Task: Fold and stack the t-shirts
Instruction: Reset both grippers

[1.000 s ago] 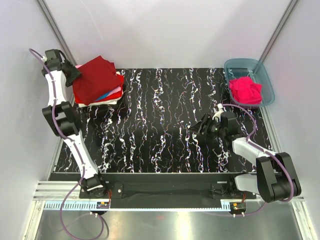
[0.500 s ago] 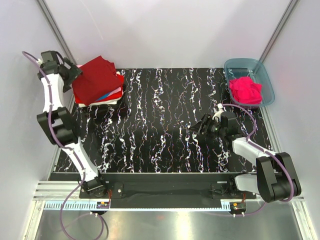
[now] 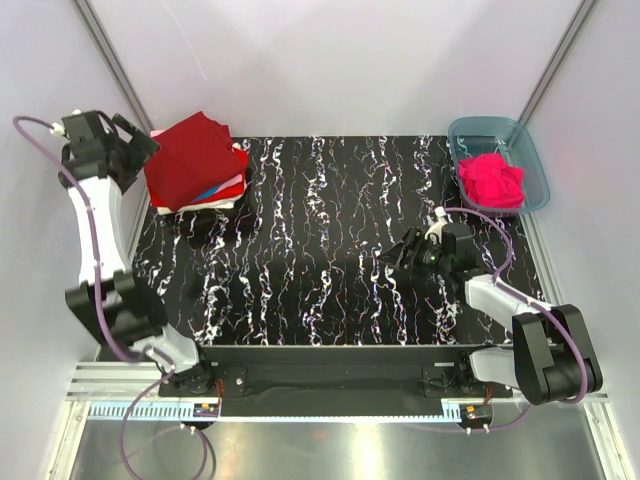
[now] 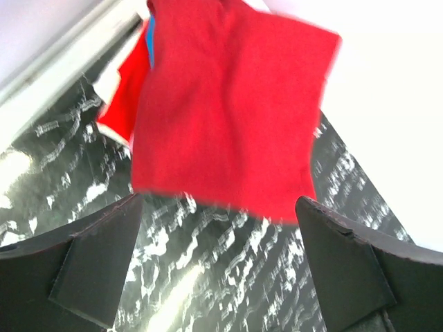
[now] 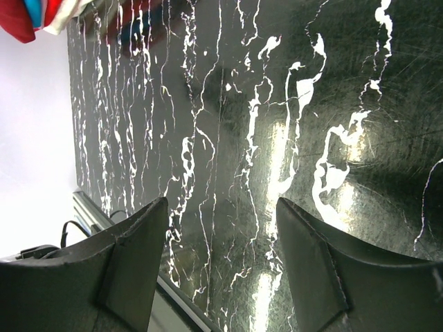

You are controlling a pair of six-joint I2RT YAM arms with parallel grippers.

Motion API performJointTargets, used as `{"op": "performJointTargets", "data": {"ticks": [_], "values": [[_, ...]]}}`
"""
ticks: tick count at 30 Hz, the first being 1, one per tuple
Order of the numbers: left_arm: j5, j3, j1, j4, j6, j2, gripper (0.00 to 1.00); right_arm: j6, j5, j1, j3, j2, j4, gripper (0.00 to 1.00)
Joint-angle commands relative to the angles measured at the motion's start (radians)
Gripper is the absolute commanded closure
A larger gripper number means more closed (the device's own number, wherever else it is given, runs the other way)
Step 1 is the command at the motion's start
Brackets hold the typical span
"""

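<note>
A stack of folded t-shirts (image 3: 195, 165) lies at the table's back left, a large dark red one (image 4: 228, 111) on top, with blue, red and white edges showing beneath. A crumpled hot pink t-shirt (image 3: 490, 180) lies in the plastic tub (image 3: 535, 165) at the back right. My left gripper (image 3: 135, 140) is open and empty, raised just left of the stack; in its wrist view (image 4: 218, 259) the red shirt lies beyond the fingertips. My right gripper (image 3: 405, 250) is open and empty, low over the table right of centre, also seen in its wrist view (image 5: 221, 259).
The black marbled tabletop (image 3: 320, 250) spans the workspace between grey walls. Metal frame posts (image 3: 105, 60) stand at the back corners. The table's near edge rail (image 5: 97, 214) shows in the right wrist view.
My left arm has drawn back to the left and up, away from the stack. The right arm has not moved.
</note>
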Motion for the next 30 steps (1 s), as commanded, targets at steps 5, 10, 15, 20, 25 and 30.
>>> {"op": "performJointTargets", "data": {"ticks": [5, 10, 15, 20, 25, 30], "values": [[0.175, -0.378, -0.064, 0.195, 0.013, -0.379, 0.01, -0.006, -0.023, -0.010, 0.031, 0.003, 0.044, 0.29], [0.105, -0.583, -0.188, 0.167, 0.111, -0.508, 0.01, -0.007, -0.029, -0.012, 0.023, -0.011, 0.049, 0.28], [0.008, -0.801, -0.334, 0.135, 0.150, -0.666, 0.01, -0.009, -0.038, -0.015, 0.025, -0.011, 0.050, 0.28], [-0.091, -0.864, -0.464, 0.039, 0.207, -0.778, 0.01, -0.009, -0.039, -0.016, 0.008, -0.043, 0.055, 0.28], [-0.038, -0.847, -0.504, 0.006, 0.263, -0.846, 0.01, -0.009, -0.024, -0.016, -0.010, -0.094, 0.052, 0.28], [0.078, -0.882, -0.518, 0.054, 0.279, -0.849, 0.01, -0.007, -0.019, -0.016, -0.018, -0.126, 0.038, 0.27]]}}
